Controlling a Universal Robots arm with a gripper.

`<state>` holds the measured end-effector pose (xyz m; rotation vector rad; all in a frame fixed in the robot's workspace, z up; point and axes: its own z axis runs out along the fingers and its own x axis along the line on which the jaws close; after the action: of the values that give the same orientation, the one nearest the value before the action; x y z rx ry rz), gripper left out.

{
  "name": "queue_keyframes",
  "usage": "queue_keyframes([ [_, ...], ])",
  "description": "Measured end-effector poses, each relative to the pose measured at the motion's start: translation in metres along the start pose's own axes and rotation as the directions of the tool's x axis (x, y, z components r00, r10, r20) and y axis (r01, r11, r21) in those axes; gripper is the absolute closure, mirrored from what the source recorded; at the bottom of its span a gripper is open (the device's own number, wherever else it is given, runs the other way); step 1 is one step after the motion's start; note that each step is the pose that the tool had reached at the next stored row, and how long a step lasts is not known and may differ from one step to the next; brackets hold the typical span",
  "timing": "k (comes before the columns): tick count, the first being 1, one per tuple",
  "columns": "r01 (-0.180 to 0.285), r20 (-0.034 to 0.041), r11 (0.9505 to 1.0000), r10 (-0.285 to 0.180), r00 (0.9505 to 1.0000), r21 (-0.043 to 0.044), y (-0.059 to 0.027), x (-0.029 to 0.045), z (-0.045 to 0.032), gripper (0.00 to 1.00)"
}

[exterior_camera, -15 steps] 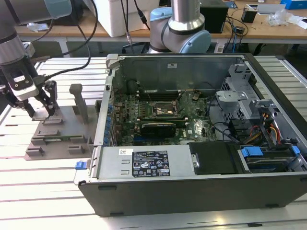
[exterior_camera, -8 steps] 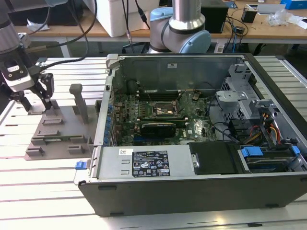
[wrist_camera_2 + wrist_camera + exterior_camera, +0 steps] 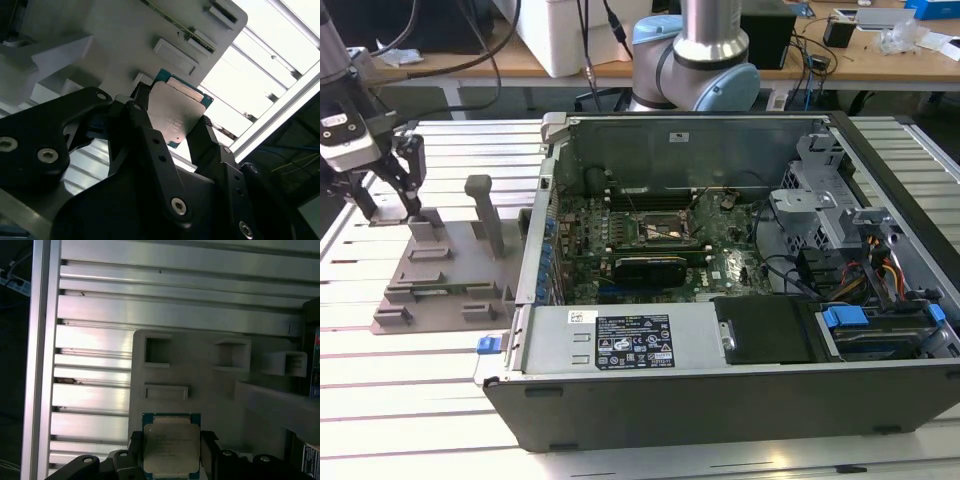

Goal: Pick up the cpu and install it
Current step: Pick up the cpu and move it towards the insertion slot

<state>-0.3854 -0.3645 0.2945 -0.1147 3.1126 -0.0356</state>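
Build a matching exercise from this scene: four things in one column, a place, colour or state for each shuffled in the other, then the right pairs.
Things
1. cpu
2. claw
3. holder tray
4. computer case

States
A. lies open at the exterior view's right
B. grey, flat on the slatted table
C. black, closed on the chip's edges
D. silver top, gripped on two sides

Pairs: 1-D, 2-C, 3-B, 4-A

Open computer case [image 3: 720, 400] beside grey holder tray [image 3: 460, 282]
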Motion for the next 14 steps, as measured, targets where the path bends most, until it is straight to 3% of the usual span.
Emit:
queue_keyframes([
  [14, 0.0, 0.0, 1.0, 0.0, 1.0, 0.0, -0.0008, -0.001, -0.0402, 0.45],
])
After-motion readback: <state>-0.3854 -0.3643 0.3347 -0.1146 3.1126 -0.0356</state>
